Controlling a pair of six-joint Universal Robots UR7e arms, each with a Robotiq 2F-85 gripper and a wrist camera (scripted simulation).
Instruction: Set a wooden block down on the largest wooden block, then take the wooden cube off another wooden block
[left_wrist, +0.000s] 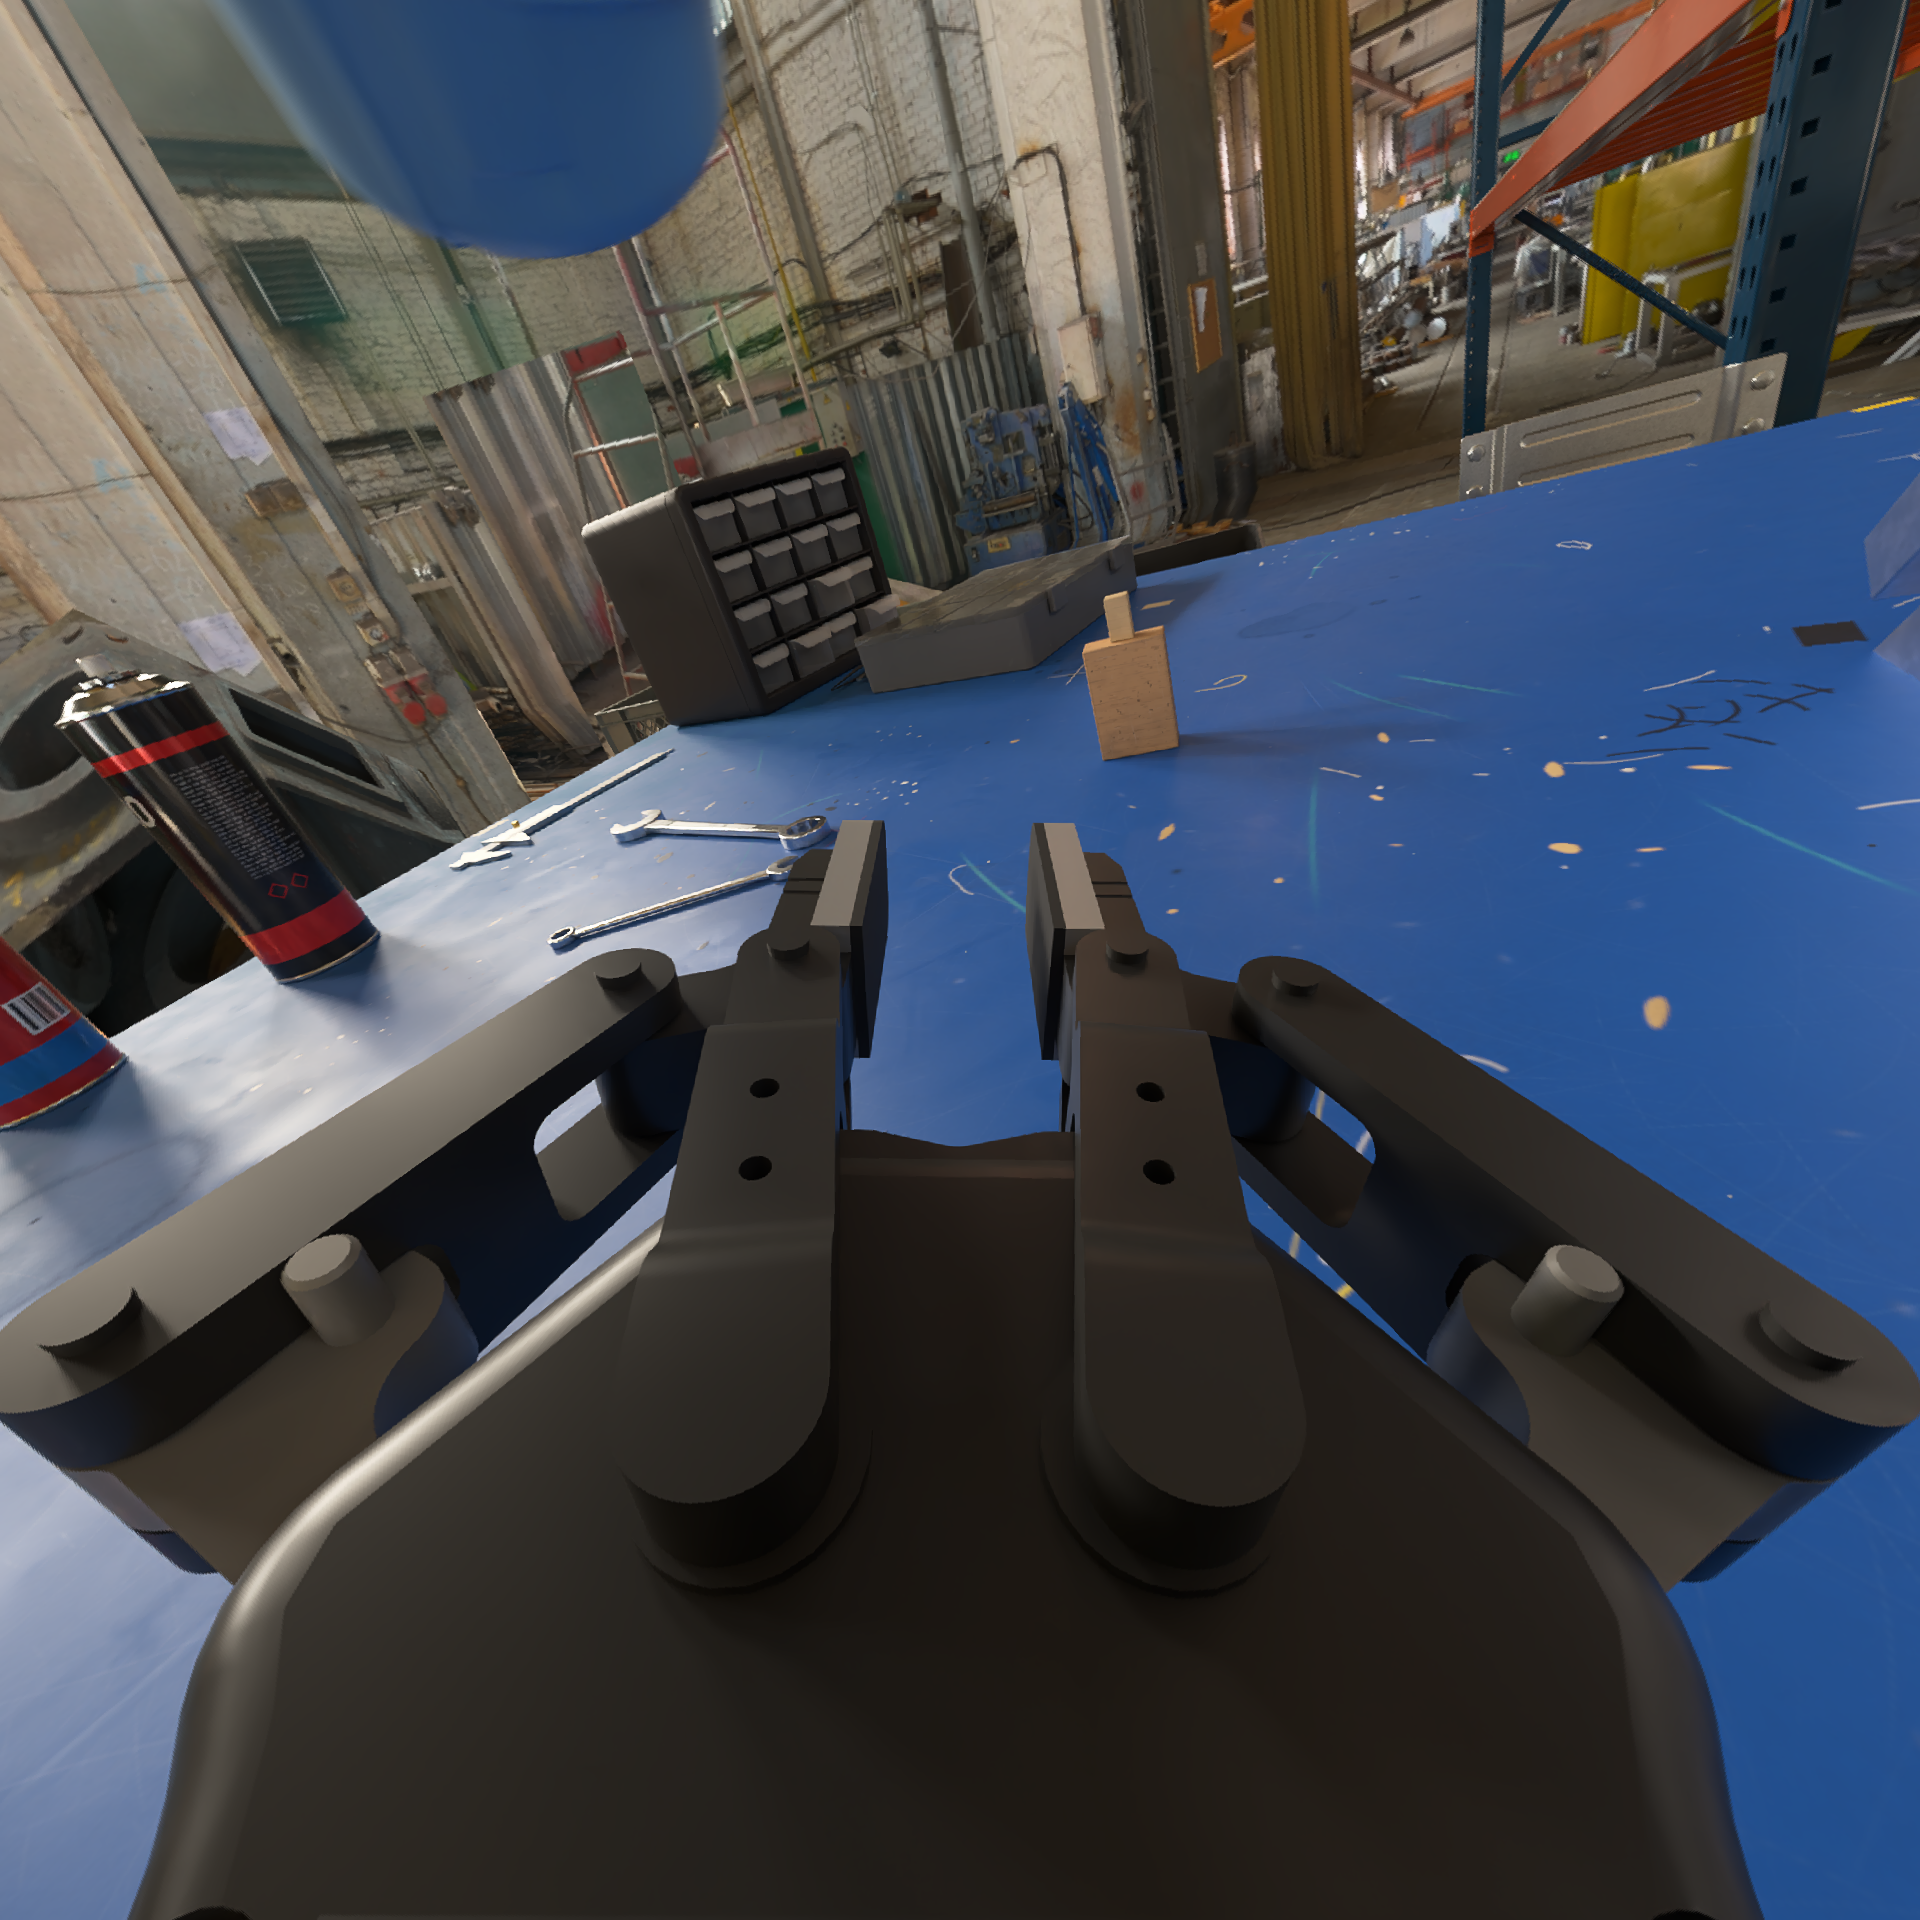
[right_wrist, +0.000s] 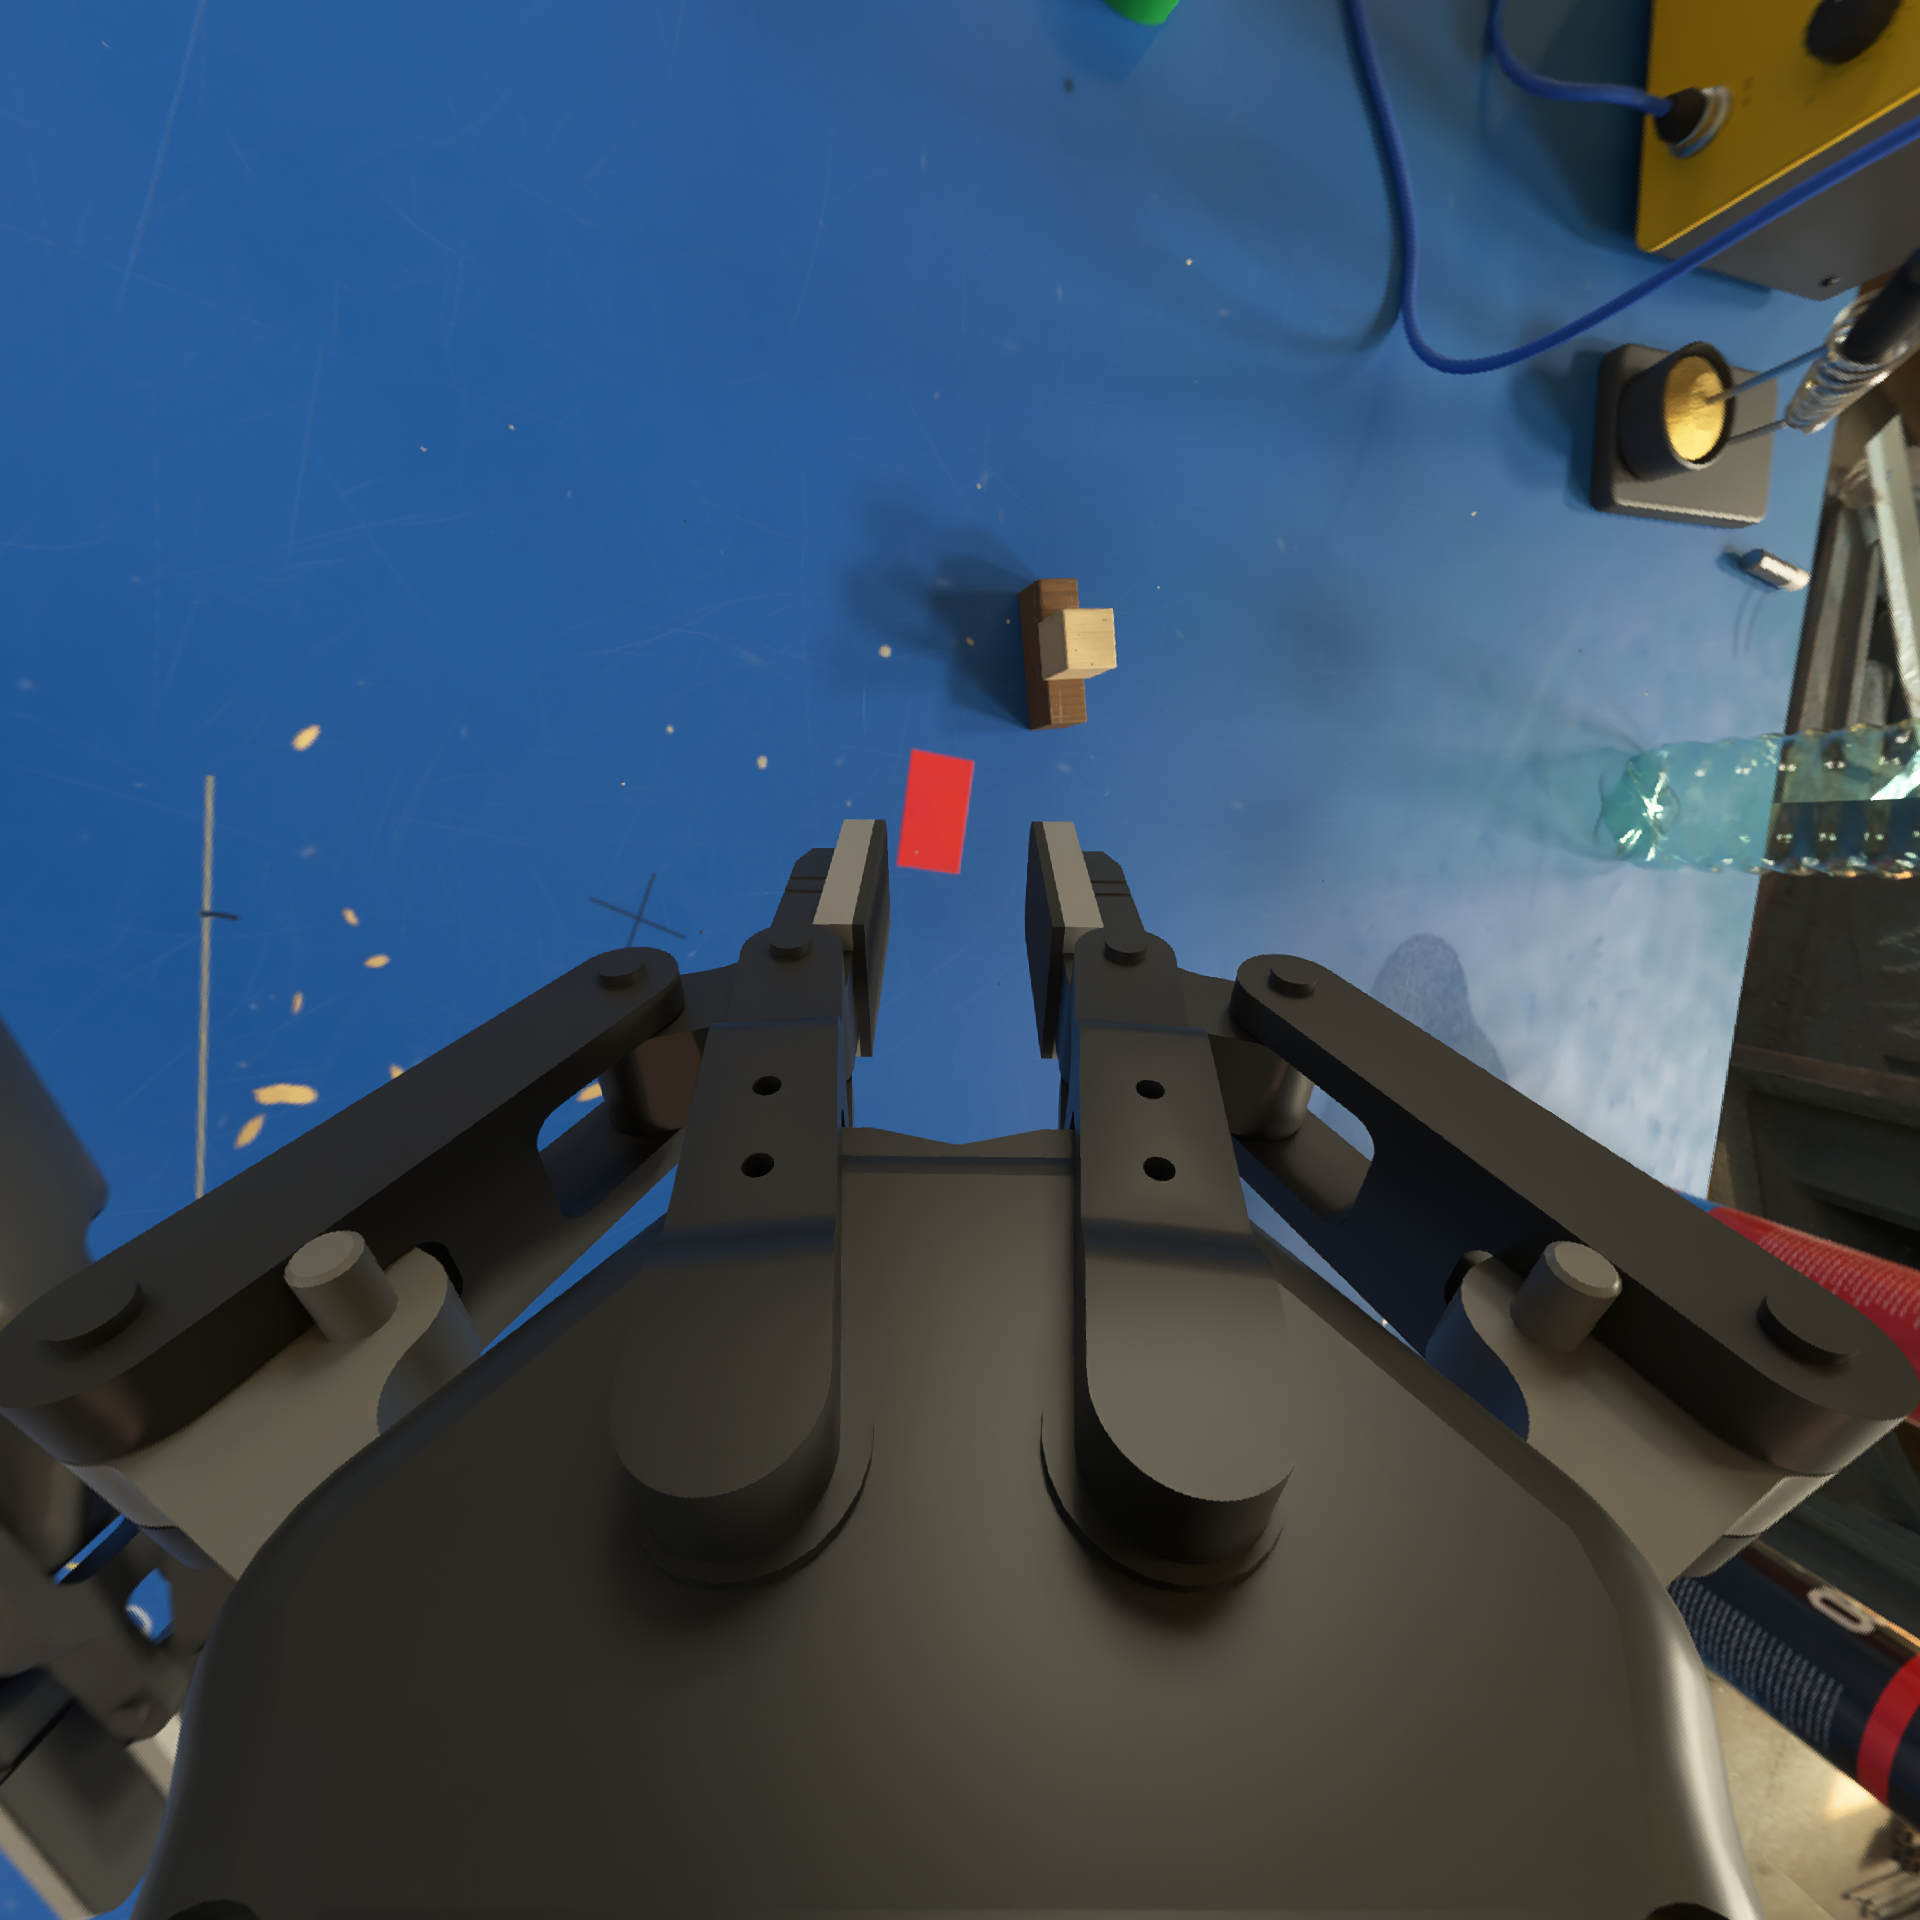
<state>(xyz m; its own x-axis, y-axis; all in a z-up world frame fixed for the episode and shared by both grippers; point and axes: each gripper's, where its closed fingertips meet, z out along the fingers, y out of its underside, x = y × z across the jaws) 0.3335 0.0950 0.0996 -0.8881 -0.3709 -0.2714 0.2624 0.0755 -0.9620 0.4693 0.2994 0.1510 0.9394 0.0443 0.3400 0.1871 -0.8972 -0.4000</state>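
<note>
Left wrist view: the left tool (left_wrist: 956, 883) hangs over the scuffed blue worktop (left_wrist: 1455, 935) with its two pads spread and nothing between them. The landmark here is the tall pale wooden block (left_wrist: 1130, 694), standing upright well ahead of the pads with a small pale wooden piece (left_wrist: 1118, 615) on its top face. This looks like the largest block already bearing its load, so the first half of the task seems done. Left of the block lie two silver spanners (left_wrist: 717, 828) flat on the surface, and farther left a black spray can with red bands (left_wrist: 223, 831) stands close to the worktop edge. Behind the block sit a black drawer cabinet (left_wrist: 764, 582) and a flat grey case (left_wrist: 987, 618). To its right the worktop is open, giving room to withdraw.

Right wrist view: the right tool (right_wrist: 956, 883) looks down with its pads parted and empty. The landmark is the dark brown wooden block (right_wrist: 1051, 665) lying flat, with the light wooden cube (right_wrist: 1081, 641) resting across its middle and overhanging one side. A flat red rectangle (right_wrist: 935, 810) lies between the block and the pads. Right of the block are a clear crushed plastic bottle (right_wrist: 1756, 810) and a black stand with a brass pad (right_wrist: 1683, 431), both near the edge. The cube's overhang should offer the pads free faces, and bare surface left of the block gives room to set it down.
</note>
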